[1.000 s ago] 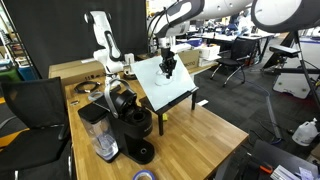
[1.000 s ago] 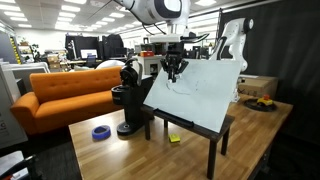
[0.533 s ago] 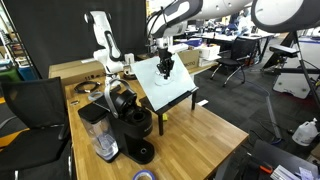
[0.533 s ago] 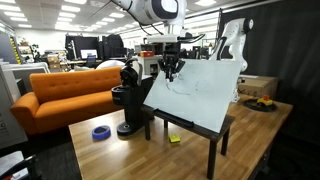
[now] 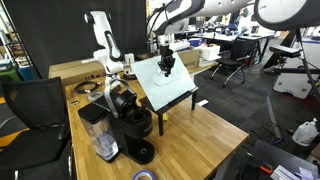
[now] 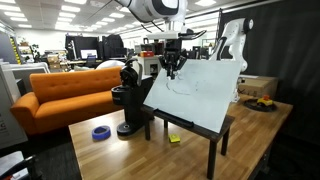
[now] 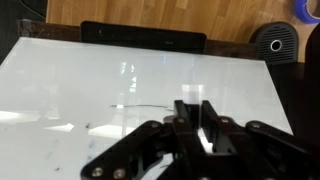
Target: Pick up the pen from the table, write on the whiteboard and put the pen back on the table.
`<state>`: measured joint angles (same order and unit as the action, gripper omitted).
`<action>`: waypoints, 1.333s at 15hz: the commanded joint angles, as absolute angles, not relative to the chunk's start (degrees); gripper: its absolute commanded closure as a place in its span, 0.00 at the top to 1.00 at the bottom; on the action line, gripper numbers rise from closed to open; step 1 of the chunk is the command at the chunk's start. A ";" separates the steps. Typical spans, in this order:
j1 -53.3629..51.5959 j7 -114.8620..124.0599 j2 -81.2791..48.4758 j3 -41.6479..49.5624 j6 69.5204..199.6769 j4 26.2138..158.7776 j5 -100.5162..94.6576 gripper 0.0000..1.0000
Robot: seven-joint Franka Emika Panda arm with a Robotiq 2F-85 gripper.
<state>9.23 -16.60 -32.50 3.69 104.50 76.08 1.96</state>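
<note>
1. My claw [image 6: 172, 71] is clamped narrow on the pen [image 7: 205, 122], at the upper part of the whiteboard [image 6: 200, 95].
2. Pickup is done. A faint line [image 7: 140, 104] suggests writing is under way. The return to the table [image 5: 205, 130] is left.
3. The board is glossy and tilted. The room is an open office with a sofa [image 6: 55, 95] and a coffee machine [image 5: 132, 122].

In the wrist view the gripper [image 7: 197, 112] is a dark blur cut off by the bottom edge. The pen [image 7: 196, 128] pinched between its fingers shows only as a pale smear, and its tip cannot be made out. The whiteboard [image 7: 100, 90] runs off the left edge there and the blue ring [image 7: 311, 8] is clipped by the corner, while in both exterior views the pen is too small to find.
</note>
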 commanded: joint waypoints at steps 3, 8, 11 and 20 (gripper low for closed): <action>9.65 -17.69 -21.96 3.59 106.24 88.65 0.89 0.05; 9.99 -18.02 -14.18 4.91 106.55 99.10 0.90 0.05; 10.90 -17.64 -12.92 6.74 106.71 101.93 0.96 0.05; 14.24 -17.24 -16.27 9.76 107.12 97.17 2.60 0.05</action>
